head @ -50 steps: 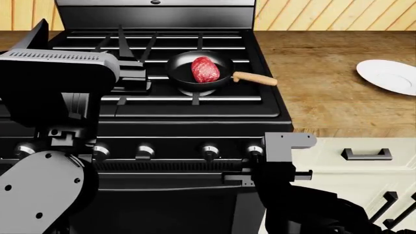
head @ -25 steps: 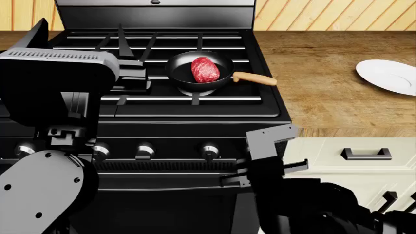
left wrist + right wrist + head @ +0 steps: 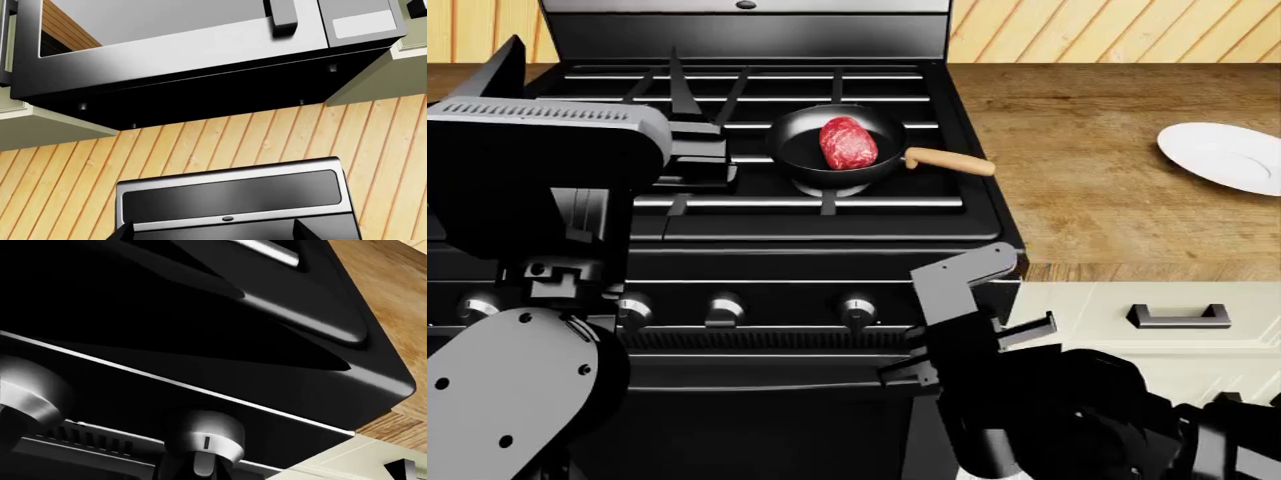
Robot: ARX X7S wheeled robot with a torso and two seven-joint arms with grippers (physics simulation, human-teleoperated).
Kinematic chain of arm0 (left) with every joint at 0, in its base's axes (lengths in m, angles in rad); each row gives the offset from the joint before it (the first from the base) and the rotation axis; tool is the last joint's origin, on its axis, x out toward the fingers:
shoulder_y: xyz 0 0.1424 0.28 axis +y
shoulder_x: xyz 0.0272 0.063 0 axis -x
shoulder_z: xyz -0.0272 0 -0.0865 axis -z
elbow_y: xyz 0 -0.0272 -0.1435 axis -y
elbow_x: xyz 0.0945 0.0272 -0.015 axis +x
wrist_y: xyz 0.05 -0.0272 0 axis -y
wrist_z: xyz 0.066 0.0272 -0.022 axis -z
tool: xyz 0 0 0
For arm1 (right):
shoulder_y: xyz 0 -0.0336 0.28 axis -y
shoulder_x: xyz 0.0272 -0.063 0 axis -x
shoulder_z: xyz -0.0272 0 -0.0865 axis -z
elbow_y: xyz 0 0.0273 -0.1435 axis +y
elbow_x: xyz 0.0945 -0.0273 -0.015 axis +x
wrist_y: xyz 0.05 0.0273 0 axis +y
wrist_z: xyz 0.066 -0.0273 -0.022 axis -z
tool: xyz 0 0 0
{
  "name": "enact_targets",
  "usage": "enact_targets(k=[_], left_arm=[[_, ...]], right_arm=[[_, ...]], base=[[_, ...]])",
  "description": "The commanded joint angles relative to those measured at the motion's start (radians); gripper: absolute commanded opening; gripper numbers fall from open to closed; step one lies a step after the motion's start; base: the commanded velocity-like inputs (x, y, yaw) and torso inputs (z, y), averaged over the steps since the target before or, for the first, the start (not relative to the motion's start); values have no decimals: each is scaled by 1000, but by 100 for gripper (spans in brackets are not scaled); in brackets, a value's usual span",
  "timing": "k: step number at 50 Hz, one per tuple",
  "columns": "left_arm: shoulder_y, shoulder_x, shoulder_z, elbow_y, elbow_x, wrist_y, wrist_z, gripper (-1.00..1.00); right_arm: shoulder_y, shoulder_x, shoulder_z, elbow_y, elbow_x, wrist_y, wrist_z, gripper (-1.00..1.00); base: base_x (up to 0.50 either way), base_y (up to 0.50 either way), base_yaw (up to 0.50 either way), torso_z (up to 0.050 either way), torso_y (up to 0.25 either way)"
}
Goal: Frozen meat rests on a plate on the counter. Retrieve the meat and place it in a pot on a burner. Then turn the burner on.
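The frozen meat lies in the pot, a black pan with a tan handle, on the stove's right front grate. The pot hides the burner under it, and I see no flame. The white plate sits bare on the counter at the far right. My right gripper is at the stove's front panel, shut on the rightmost knob, and is tilted over to the left. My left gripper hangs open above the stove's left side, pointing at the back panel.
Four more silver knobs line the stove's front panel. Cream cabinets with black handles stand to the right of the stove. A microwave hangs above the stove against the wood-plank wall.
My right gripper has shifted left over the rightmost knob and rolled counter-clockwise. The meat, pot, plate and left arm have not moved.
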Motion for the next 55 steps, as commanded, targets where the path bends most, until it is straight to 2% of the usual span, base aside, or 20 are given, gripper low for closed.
enact_targets(k=[1, 35, 55], left_arm=[[0, -1, 2, -1, 0, 3, -1, 100], [-4, -2, 3, -3, -7, 6, -2, 100], [3, -1, 8, -7, -5, 18, -1, 100]], right_arm=[[36, 35, -13, 72, -23, 75, 53, -100], [133, -12, -67, 126, 0, 234, 69, -100], [254, -112, -171, 206, 4, 456, 73, -100]], base=[[0, -3, -3, 0, 0], [5, -2, -2, -1, 0], [6, -2, -2, -1, 0]])
